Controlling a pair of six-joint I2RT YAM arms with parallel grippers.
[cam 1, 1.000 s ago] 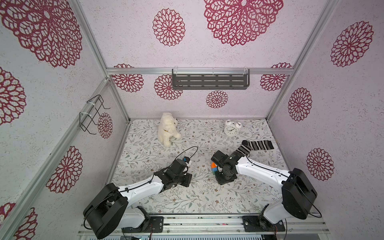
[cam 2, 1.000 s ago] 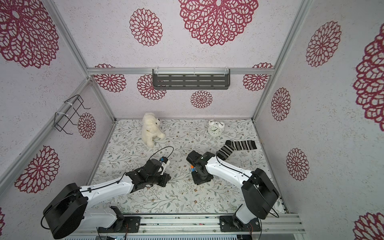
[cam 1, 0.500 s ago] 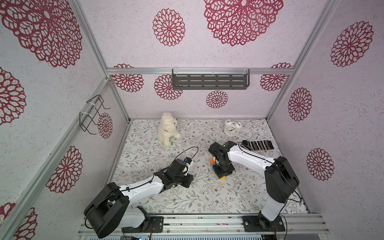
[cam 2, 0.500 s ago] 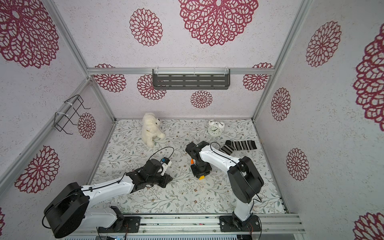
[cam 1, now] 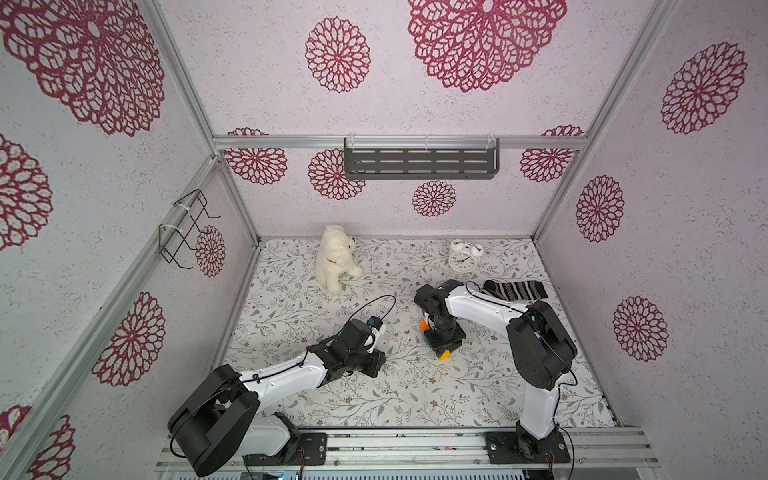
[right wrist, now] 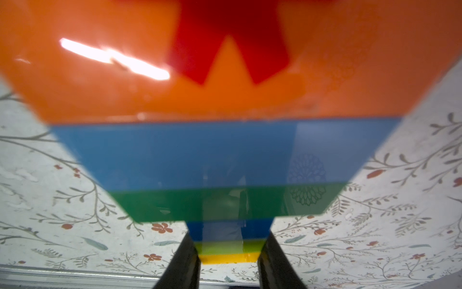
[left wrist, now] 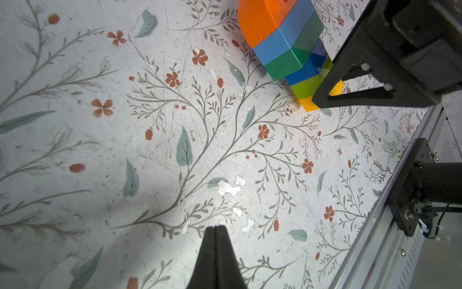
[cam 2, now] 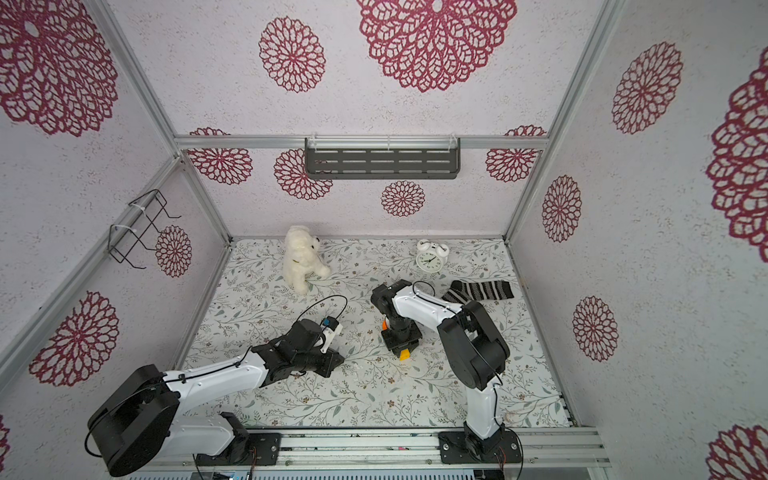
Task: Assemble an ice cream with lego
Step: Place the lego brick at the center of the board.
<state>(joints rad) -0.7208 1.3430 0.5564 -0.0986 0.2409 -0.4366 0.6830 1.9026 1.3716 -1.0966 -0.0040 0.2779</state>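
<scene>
1. Orange dome at one end, then light-blue, green, dark-blue, lime and yellow. All six bricks read as one joined stack, so the ice cream looks fully built.
2. The right gripper is clamped on its narrow stem, with one black finger on each side of the lime and yellow bricks. The wide bricks and the dome lie further back along the fingers, towards the wrist.
3. In both top views the ice cream sits directly beneath that gripper, with only its orange and yellow ends peeking out. I cannot tell whether it rests on the table or hangs just clear of it.
4. The left gripper is pressed fully together with nothing in it. The ice cream is well ahead of its tips and off to one side.
5. The step in hand, as I judge it, is setting down or presenting the finished piece. The next move calls for a gentle placement and a clean release — a sideways drag on that thin stem could pull the bricks apart.
</scene>
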